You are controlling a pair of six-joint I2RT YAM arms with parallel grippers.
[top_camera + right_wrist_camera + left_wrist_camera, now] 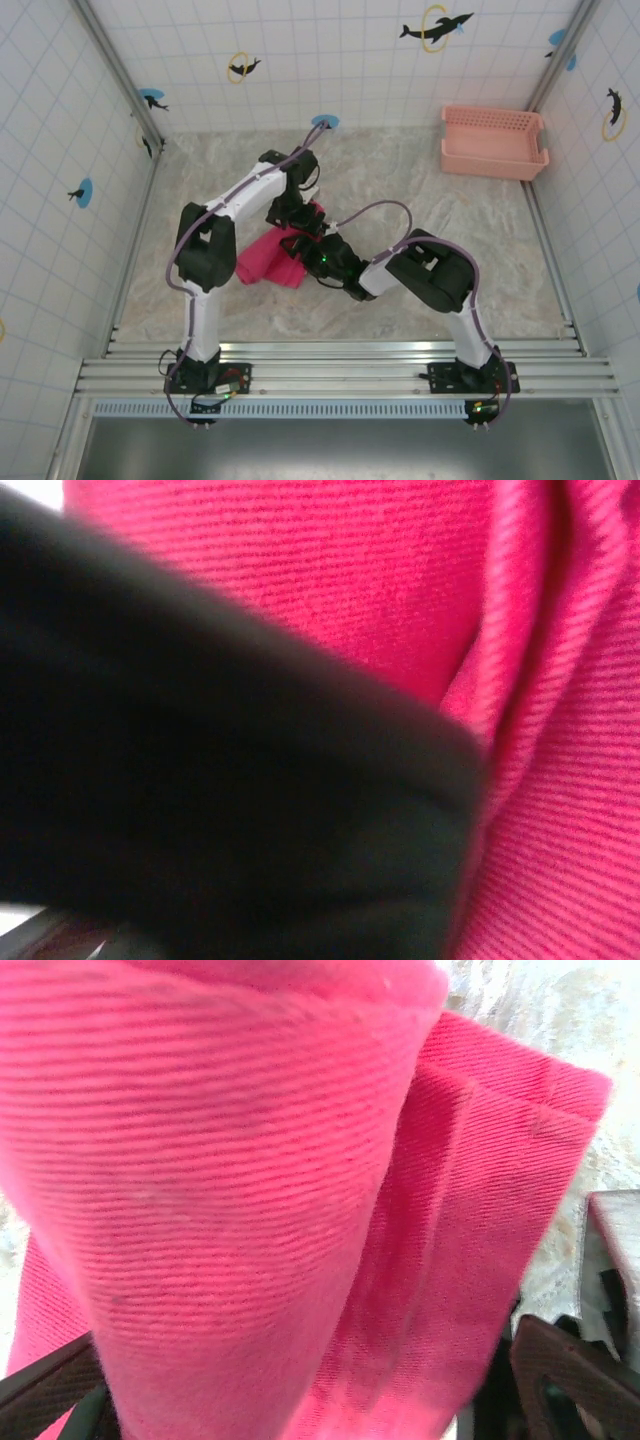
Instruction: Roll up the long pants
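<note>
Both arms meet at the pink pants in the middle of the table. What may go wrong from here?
1. The left gripper and right gripper sit very close together over the long pants, so they may collide.
2. The cloth is a loose, thick bundle, so the roll may slacken or unfold if a grip slips.

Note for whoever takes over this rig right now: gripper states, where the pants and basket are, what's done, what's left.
Left gripper: at the far edge of the bright magenta-pink cloth long pants; cloth lies between its fingers, grip unclear.
Right gripper: against the bundle's right side; open or shut unclear.
Pants: bunched into a compact bundle mid-table, no legs spread out.
Pale salmon-pink slotted plastic basket: far right corner, apart from the pants.
Done: pants gathered. Left: probably tightening into a neat roll.
</note>
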